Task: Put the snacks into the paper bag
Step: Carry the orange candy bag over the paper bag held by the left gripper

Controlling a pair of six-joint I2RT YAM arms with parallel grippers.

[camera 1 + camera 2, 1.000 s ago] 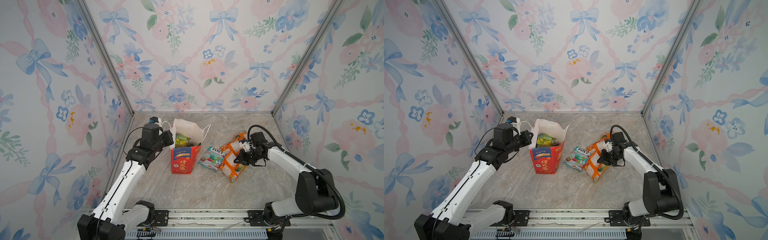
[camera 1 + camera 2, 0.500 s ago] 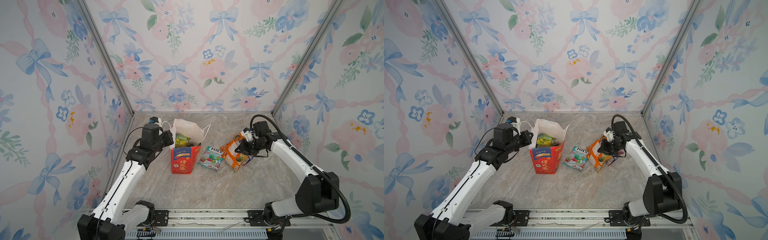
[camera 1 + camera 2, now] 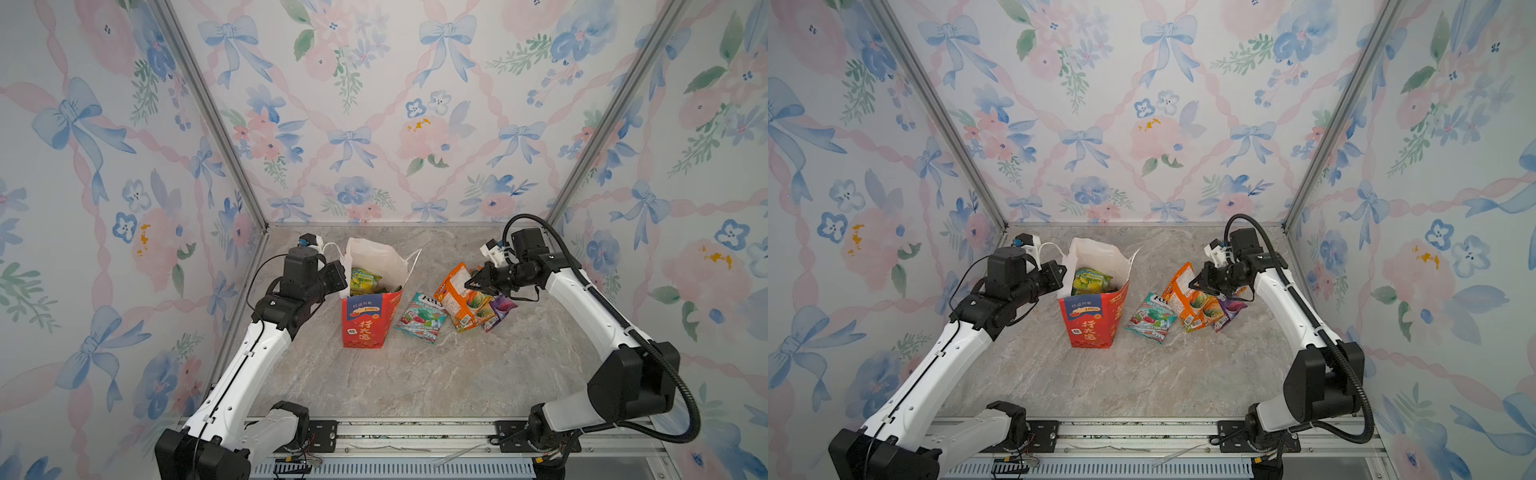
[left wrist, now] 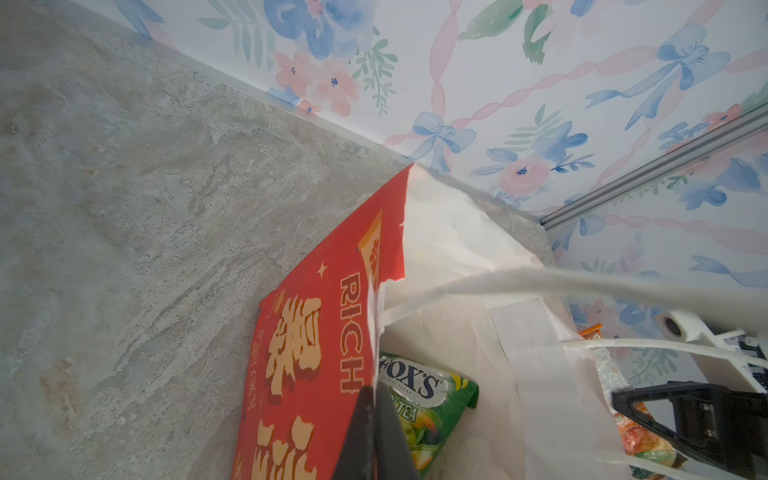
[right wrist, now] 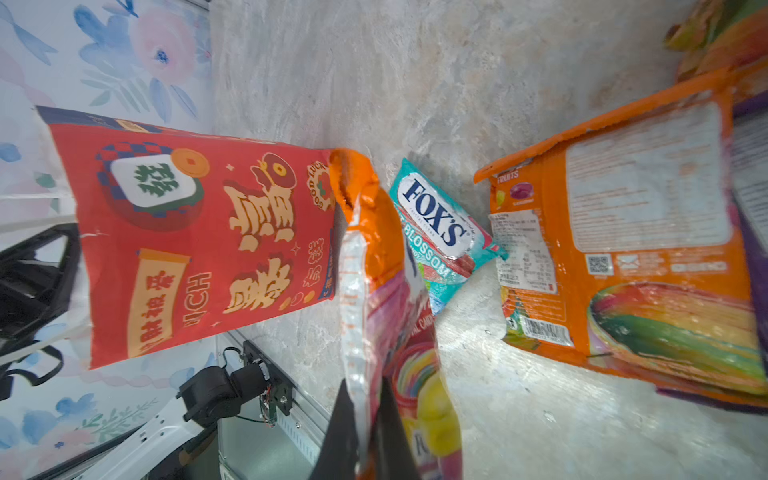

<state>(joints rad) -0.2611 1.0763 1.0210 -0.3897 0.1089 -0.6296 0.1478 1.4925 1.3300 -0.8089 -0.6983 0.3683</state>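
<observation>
Right gripper [image 3: 471, 286] pinches orange packet [image 3: 451, 286]; left gripper [image 3: 341, 277] pinches paper bag [image 3: 365, 320] rim.
Right jaws grip the packet's edge; it juts toward the bag. Wrist tilted down, elbow near the right edge. Left arm stretches from the front-left corner. Bag upright, left of centre; bare surface [image 3: 415, 382] runs to the front edge. Lying beside the bag: one teal packet [image 3: 419, 318], second orange packet [image 3: 476, 309], one purple packet [image 3: 503, 307]. One green packet [image 3: 363, 280] shows inside the bag.
</observation>
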